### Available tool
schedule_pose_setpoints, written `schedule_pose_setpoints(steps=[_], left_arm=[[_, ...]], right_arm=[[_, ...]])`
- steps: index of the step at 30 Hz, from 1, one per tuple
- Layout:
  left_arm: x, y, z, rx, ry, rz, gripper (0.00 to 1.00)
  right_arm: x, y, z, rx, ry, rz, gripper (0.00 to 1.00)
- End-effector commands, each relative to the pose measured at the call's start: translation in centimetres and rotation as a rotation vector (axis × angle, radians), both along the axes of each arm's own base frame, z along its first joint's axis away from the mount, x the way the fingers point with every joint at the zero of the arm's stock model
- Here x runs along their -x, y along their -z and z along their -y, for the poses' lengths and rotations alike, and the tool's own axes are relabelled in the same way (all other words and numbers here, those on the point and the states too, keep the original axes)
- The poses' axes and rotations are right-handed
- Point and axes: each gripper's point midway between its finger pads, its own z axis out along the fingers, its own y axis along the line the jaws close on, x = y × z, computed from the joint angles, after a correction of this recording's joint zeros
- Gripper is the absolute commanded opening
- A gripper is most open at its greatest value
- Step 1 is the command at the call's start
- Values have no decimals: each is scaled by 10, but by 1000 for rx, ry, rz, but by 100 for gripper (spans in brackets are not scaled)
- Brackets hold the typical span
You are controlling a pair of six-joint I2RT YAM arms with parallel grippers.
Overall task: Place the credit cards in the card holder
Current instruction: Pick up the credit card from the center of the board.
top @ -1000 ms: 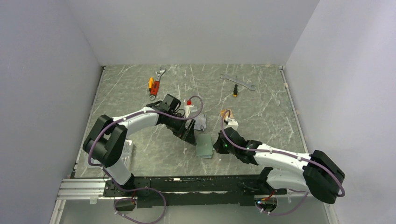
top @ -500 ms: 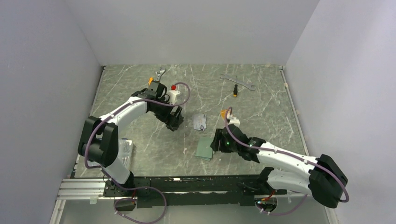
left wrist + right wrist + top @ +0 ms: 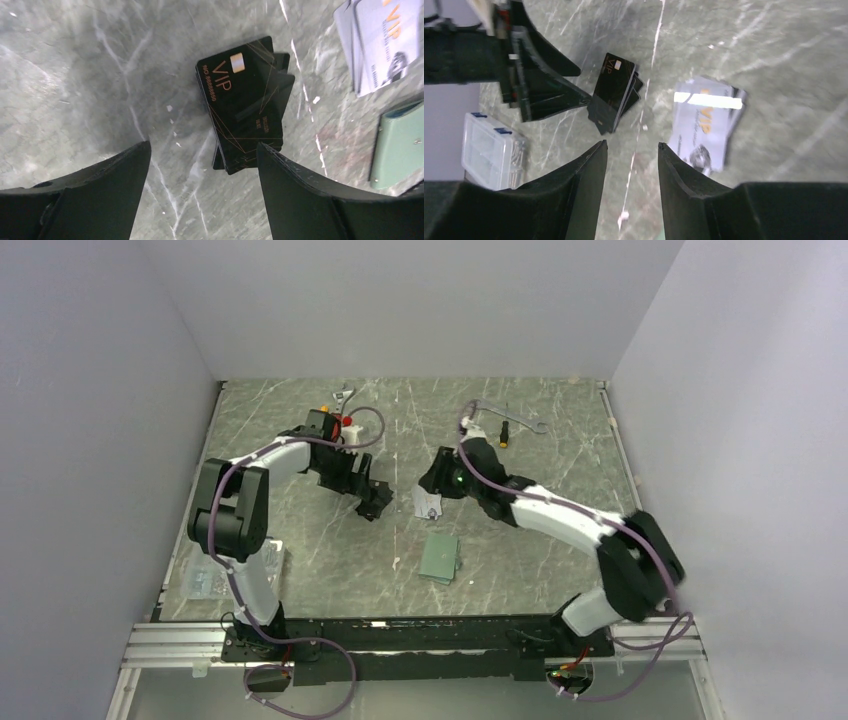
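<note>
Black credit cards point(image 3: 245, 100) lie in a loose fanned stack on the grey marbled table point(image 3: 560, 500) near the middle of the overhead frame, with a silver-grey stack point(image 3: 428, 502) just to their right and the sage-green card holder point(image 3: 439, 558) lying flat lower down, apart from both. The left gripper point(image 3: 202, 146) hangs over the black stack with its jaws spread wide and nothing between them, while the right gripper point(image 3: 630, 146) hovers by the silver-grey stack, jaws partly apart and likewise empty. A wrench point(image 3: 527, 423) and a small screwdriver point(image 3: 505, 434) lie at the table's upper right, and a clear plastic box point(image 3: 491, 150) sits at its lower left.
</note>
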Motion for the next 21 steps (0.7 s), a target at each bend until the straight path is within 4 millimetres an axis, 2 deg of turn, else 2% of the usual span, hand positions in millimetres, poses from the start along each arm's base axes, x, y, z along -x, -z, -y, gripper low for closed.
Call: schedule_pose_setpoints(steps=[1,6,8,14,21], left_arm=[[-23,-24,12,206,-85,22,83],[-26,-21,11,228,-80,50,80],[-29,-18,10,223,-77,57,78],[-32,-8,13,234,-78,45,74],[-36,0,10,210,-118,29,67]], right_arm=[[-30,15,-52,-72,-111,-10,47],[-53,46,-80,-72,-149,-62,60],[-60,57,-89,-75,-156,-84,61],[-72,78,-108,-115,-166,-132,61],[-67,100,-108,-131,-143,-188,54]])
